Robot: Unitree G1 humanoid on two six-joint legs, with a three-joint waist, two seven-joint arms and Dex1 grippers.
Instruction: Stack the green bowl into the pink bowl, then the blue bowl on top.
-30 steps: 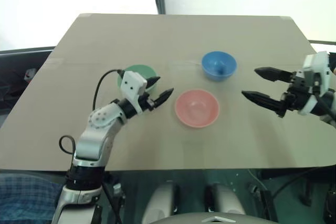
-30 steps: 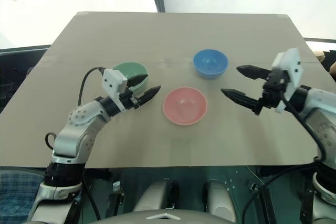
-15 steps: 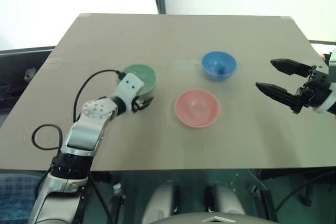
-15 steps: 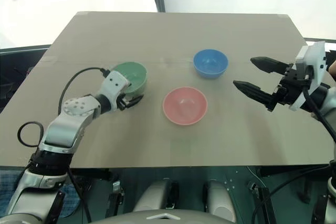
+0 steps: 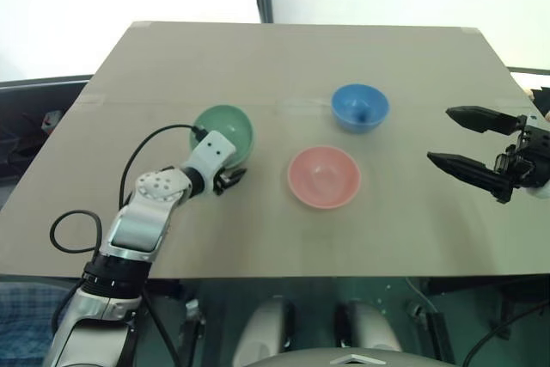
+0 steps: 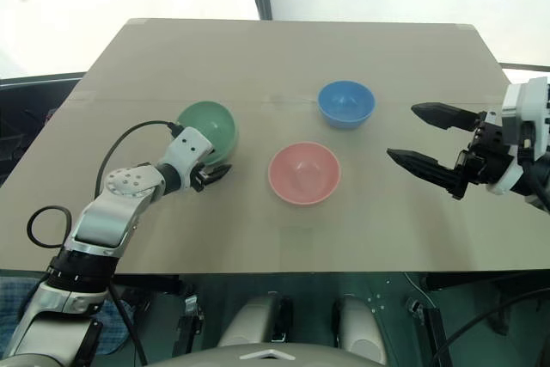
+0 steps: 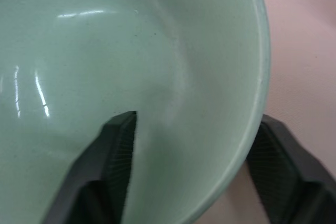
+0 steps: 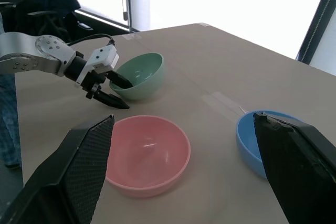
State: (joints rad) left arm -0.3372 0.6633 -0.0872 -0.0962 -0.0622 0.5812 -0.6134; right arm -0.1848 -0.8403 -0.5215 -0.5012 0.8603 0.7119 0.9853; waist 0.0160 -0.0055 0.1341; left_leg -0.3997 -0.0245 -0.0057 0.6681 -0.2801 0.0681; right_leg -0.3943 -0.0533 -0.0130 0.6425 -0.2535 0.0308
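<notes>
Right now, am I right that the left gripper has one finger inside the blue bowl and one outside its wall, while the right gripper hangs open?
Not quite: the left gripper straddles the wall of the green bowl, as the left wrist view shows. The blue bowl sits untouched. The right gripper is open.

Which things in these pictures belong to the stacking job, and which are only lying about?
Belong to the job:
- green bowl, its rim between the fingers of the left pincer
- pink bowl
- blue bowl
- right pincer, open, apart from the bowls

Only lying about:
- table, which bears the bowls
- black cable looping by the left arm
</notes>
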